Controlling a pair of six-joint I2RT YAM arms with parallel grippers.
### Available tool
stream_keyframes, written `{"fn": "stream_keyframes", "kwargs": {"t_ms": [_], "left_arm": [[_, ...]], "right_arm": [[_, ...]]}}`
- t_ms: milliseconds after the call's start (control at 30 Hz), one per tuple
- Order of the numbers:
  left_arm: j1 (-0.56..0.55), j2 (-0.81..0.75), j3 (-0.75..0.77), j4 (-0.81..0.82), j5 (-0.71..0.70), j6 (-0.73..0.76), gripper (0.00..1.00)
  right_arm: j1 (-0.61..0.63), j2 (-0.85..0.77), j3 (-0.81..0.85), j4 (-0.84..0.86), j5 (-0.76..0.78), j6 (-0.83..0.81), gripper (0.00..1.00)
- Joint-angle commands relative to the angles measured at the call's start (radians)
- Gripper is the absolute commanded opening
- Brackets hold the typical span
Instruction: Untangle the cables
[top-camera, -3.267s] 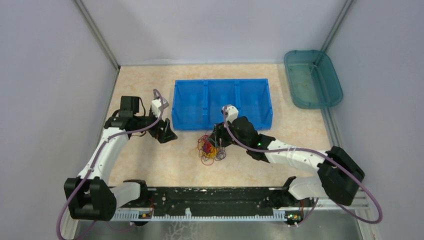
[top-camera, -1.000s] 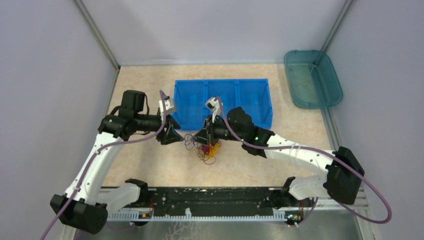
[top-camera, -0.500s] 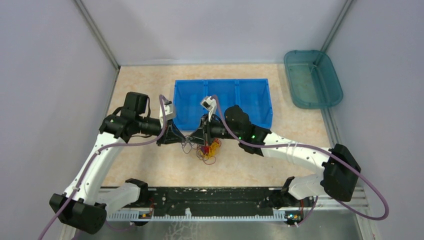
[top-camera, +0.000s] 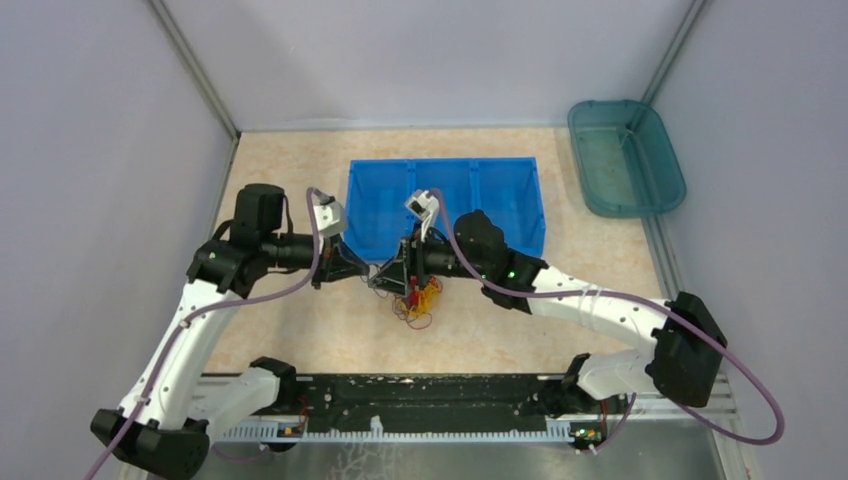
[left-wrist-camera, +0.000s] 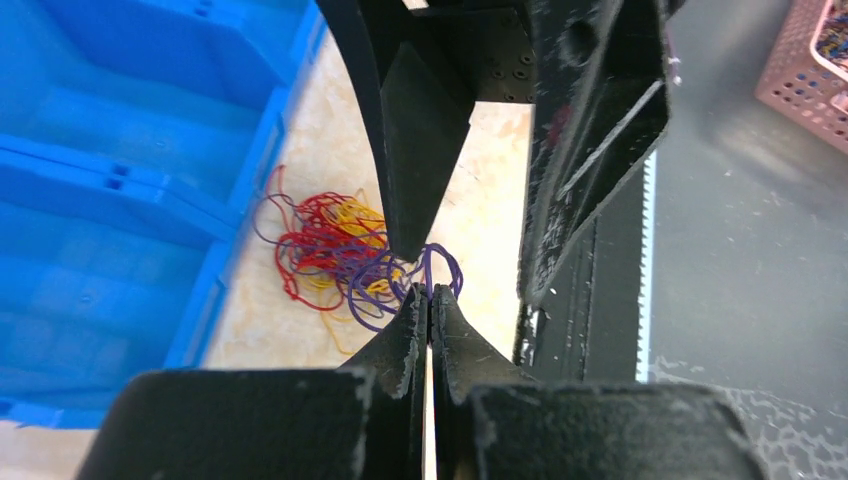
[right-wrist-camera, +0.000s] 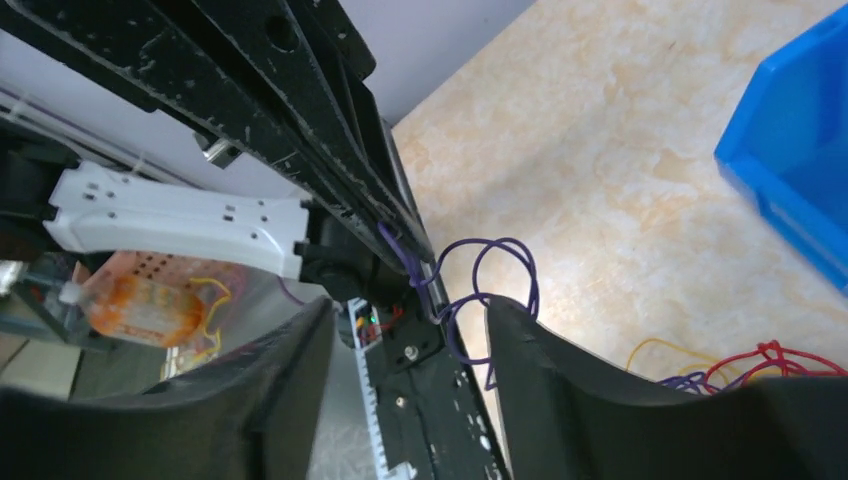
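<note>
No writing, label, brand, number or sign can be read in any of the views. The orange item (right-wrist-camera: 140, 300) seen past the near edge of the table in the right wrist view is too blurred to show any print.

lab cell, plain partition walls (top-camera: 100, 150)
</note>
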Motion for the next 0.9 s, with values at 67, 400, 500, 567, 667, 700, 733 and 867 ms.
{"fn": "stream_keyframes", "kwargs": {"t_ms": [67, 400, 500, 567, 667, 700, 733, 867], "left_arm": [[-0.007, -0.084, 0.039, 0.183, -0.120, -0.215, 0.00], [-0.007, -0.131, 0.110, 0.225, -0.213, -0.466, 0.00], [-0.007, -0.114, 0.141, 0.207, -0.211, -0.500, 0.00], [-0.007, -0.103, 0.161, 0.197, -0.208, -0.516, 0.00], [-0.007, -0.095, 0.198, 0.177, -0.213, -0.528, 0.00], [-0.007, -0.092, 0.211, 0.167, -0.217, -0.527, 0.00], [-0.007, -0.089, 0.225, 0.158, -0.220, -0.525, 0.00], [-0.007, -0.070, 0.309, 0.127, -0.245, -0.495, 0.00]], "right_arm": [[-0.006, -0.159, -0.048, 0.064, 0.097, -0.052, 0.69], [0.017, -0.163, -0.117, 0.261, 0.163, -0.232, 0.74], [0.019, -0.091, -0.065, 0.279, 0.171, -0.257, 0.74], [0.021, -0.043, -0.033, 0.293, 0.190, -0.263, 0.71], [0.023, 0.016, -0.018, 0.340, 0.204, -0.254, 0.69], [0.027, 0.032, -0.019, 0.353, 0.200, -0.250, 0.68], [0.031, 0.046, -0.023, 0.360, 0.201, -0.251, 0.67], [0.045, 0.082, -0.086, 0.414, 0.232, -0.232, 0.60]]}}
